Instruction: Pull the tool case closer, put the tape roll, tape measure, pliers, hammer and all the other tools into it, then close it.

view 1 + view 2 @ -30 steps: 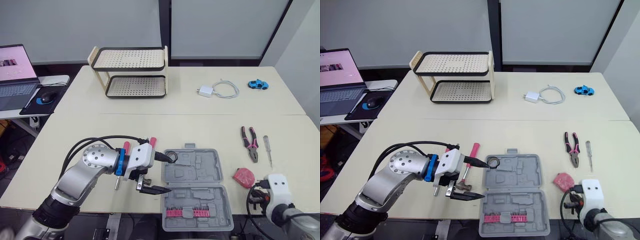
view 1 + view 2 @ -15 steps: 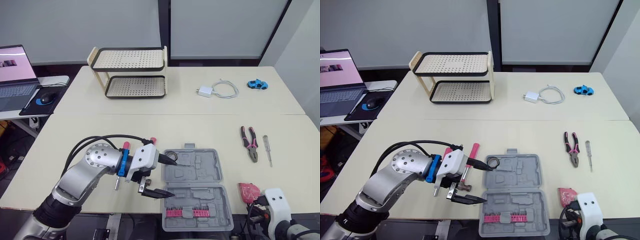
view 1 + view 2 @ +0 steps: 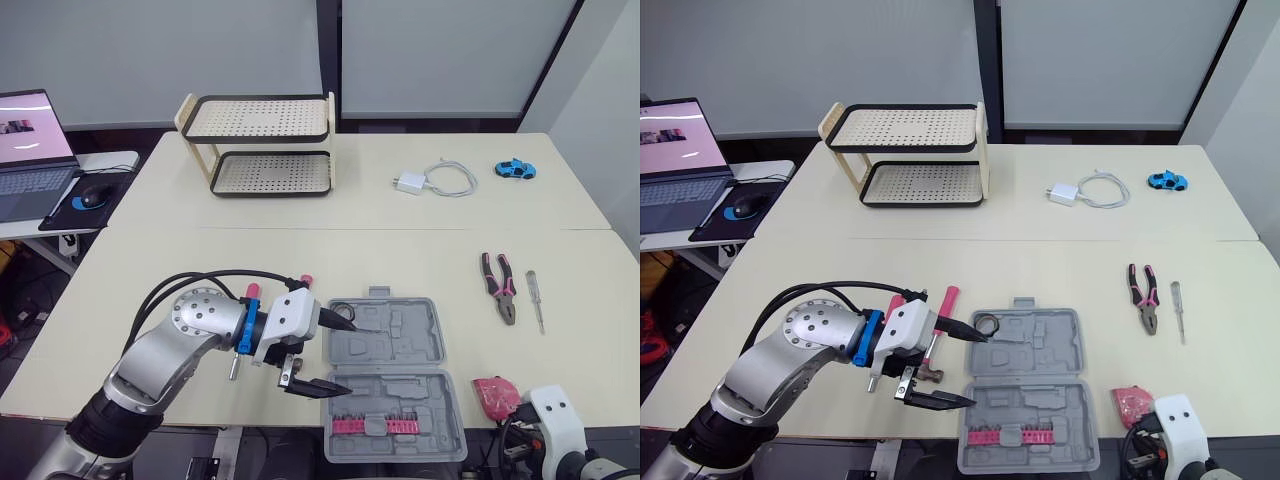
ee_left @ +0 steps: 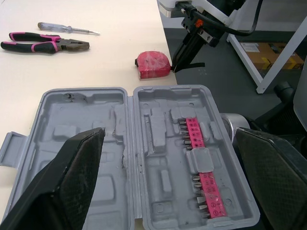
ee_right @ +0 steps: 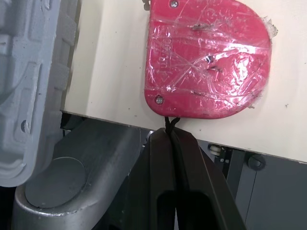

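Note:
The grey tool case (image 3: pixel 392 372) lies open at the table's front edge, with a row of pink bits (image 3: pixel 372 425) in its near half. My left gripper (image 3: pixel 343 355) is open at the case's left edge, well above it. A pink-handled hammer (image 3: pixel 948 300) lies just behind that arm, and a small dark ring (image 3: pixel 987 324) rests on the case's far left corner. The red tape measure (image 5: pixel 206 57) sits at the table's front edge, right of the case. My right gripper (image 5: pixel 170 136) is shut on its black strap. Pliers (image 3: pixel 500 285) and a screwdriver (image 3: pixel 535 300) lie farther back right.
A two-tier perforated shelf (image 3: pixel 262 145) stands at the back left. A white charger with cable (image 3: pixel 435 180) and a blue toy car (image 3: pixel 515 168) lie at the back right. A laptop (image 3: pixel 30 150) and mouse sit on a side table to the left.
My right arm has drawn back over the table's front edge, dragging the red tape measure toward that edge. The left gripper has barely moved.

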